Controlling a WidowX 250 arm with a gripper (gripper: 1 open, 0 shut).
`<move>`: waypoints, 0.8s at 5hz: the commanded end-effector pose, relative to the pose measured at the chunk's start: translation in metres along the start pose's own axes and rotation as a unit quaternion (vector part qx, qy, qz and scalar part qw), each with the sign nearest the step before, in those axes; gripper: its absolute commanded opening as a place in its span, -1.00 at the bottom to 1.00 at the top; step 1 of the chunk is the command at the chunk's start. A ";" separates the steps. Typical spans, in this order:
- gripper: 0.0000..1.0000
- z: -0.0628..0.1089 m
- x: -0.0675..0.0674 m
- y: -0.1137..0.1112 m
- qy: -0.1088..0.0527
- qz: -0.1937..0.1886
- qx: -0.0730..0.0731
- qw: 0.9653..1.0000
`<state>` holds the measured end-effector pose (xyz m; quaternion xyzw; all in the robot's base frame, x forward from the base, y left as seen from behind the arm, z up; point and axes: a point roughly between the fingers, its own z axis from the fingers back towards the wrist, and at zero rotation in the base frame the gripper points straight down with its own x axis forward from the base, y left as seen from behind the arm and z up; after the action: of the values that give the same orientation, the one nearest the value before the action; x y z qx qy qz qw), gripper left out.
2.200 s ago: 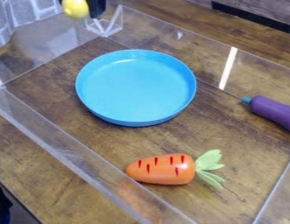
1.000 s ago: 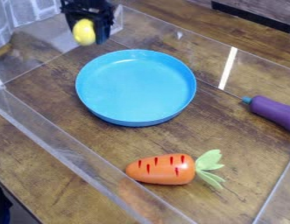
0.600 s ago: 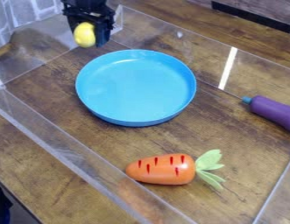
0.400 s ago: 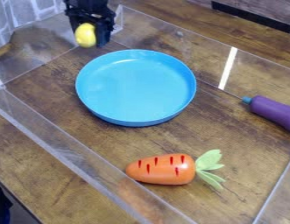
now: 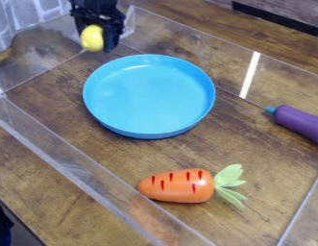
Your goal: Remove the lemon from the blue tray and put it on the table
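The small yellow lemon sits between the black fingers of my gripper at the top left, just beyond the far left rim of the blue tray. The gripper is shut on the lemon and points straight down, close over the dark wood table. Nothing lies in the tray. I cannot tell whether the lemon touches the table.
An orange carrot with green leaves lies near the front, and a purple eggplant lies at the right edge. Clear acrylic walls run along the front left and the back of the table.
The gripper came down into view at the top left with the lemon in it, then stayed almost still over the last second. The tray, carrot and eggplant have not moved.
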<state>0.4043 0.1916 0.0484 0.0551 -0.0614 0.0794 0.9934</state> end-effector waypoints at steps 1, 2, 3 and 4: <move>-1.00 0.026 0.009 -0.003 -0.039 0.021 0.021 0.999; -1.00 0.041 0.006 -0.007 -0.049 -0.011 0.020 0.999; -1.00 0.049 0.006 0.000 -0.055 -0.043 0.016 0.997; -1.00 0.051 0.005 0.002 -0.055 -0.044 0.021 0.997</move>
<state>0.3964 0.1800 0.0475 0.0587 -0.0517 0.0267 0.9966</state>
